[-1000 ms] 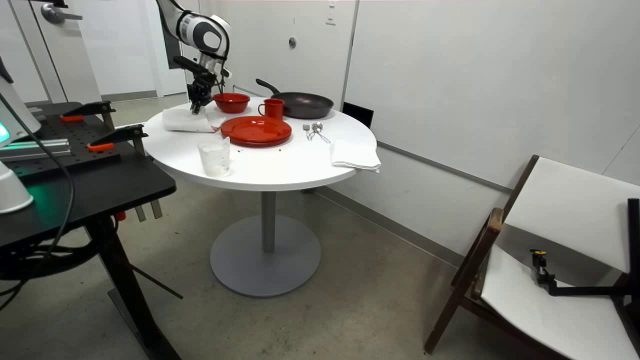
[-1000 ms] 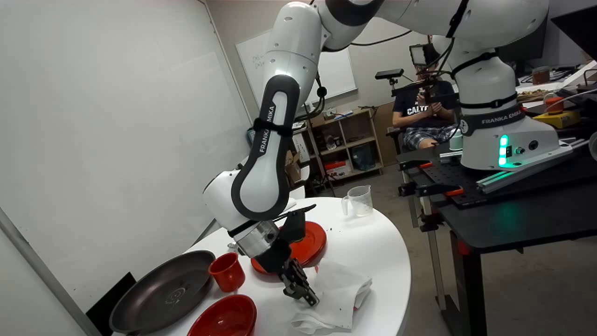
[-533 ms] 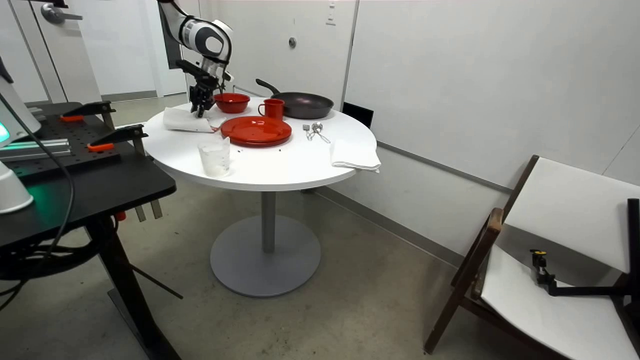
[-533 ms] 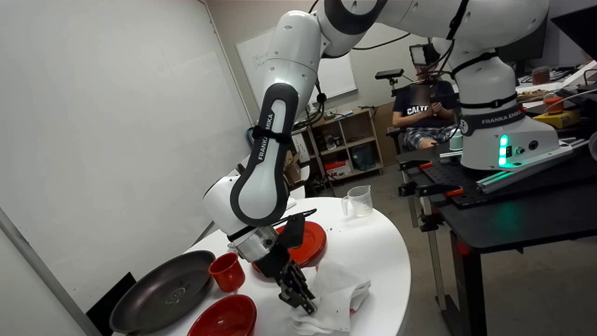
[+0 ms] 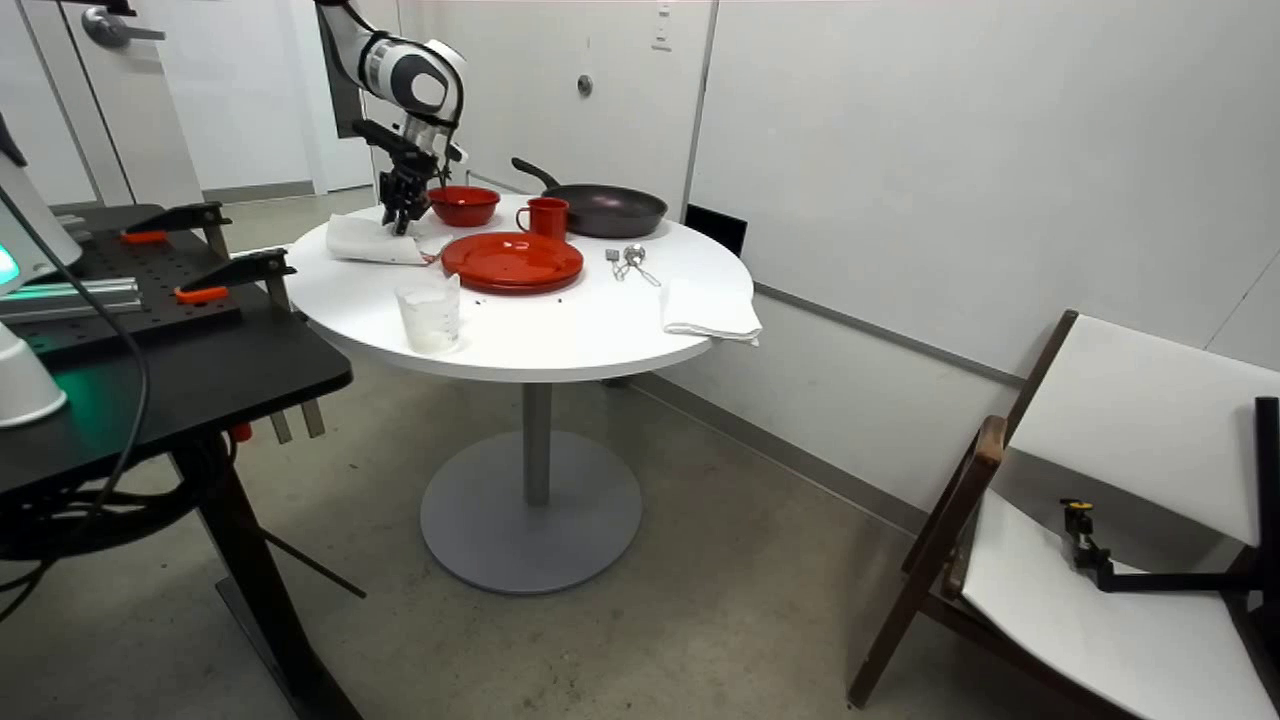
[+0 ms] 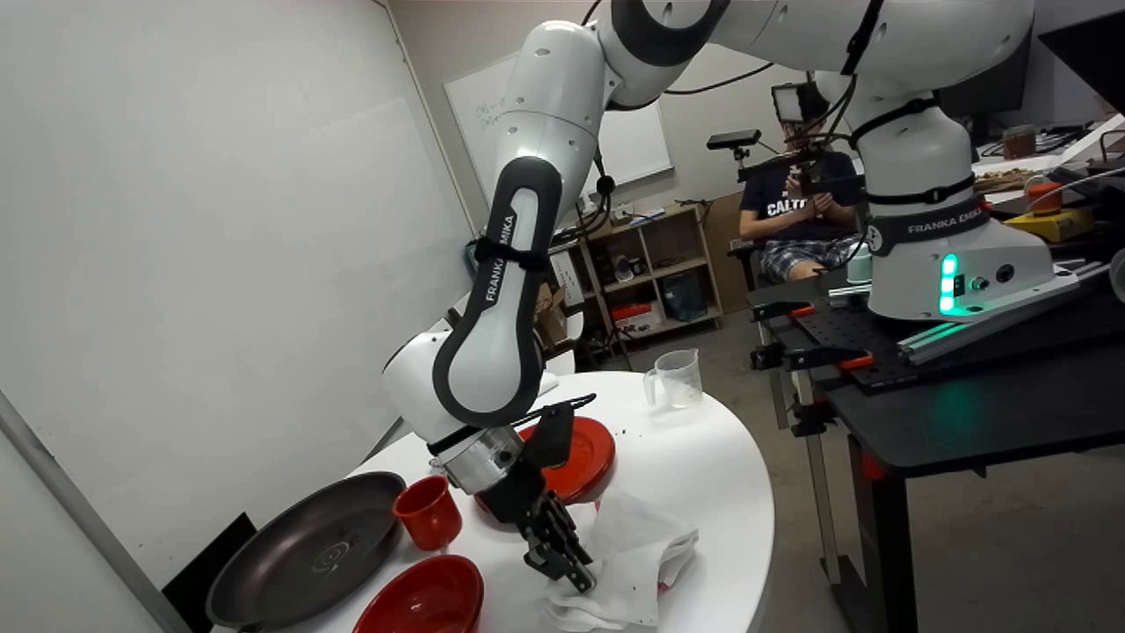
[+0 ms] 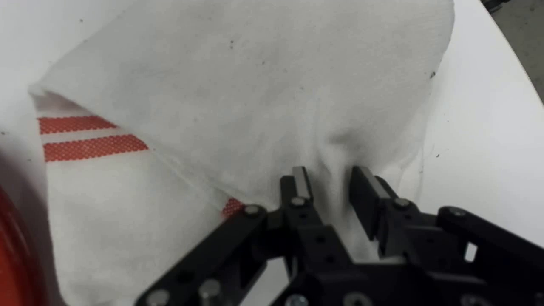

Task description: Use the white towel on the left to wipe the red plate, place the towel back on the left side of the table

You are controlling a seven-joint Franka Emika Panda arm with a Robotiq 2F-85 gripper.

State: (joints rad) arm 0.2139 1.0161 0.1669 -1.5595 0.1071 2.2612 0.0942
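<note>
- Two fingers (image 7: 364, 204) stand spread apart in the wrist view, and they do not seem to pinch anything. A soft ridge of the white towel (image 7: 255, 106) shows between them.
- Over the last second, the fingers have dipped and slid a bit, and the towel has shifted a tiny bit too. Over the last half second, hardly anything has moved.
- The towel lies folded on the left side of the table (image 5: 560, 335) in an exterior view, just beside the red plate (image 5: 513, 258).
- This may mean the towel is being left in its place, or that a new grab is coming. I cannot tell which.
- In an exterior view, the arm (image 6: 492, 369) covers part of the plate. The wrist view cuts off all but its edge.
- It is hard to see if the fingers touch the towel. Its underside is hidden.
- I cannot tell if the plate is wiped.
</note>
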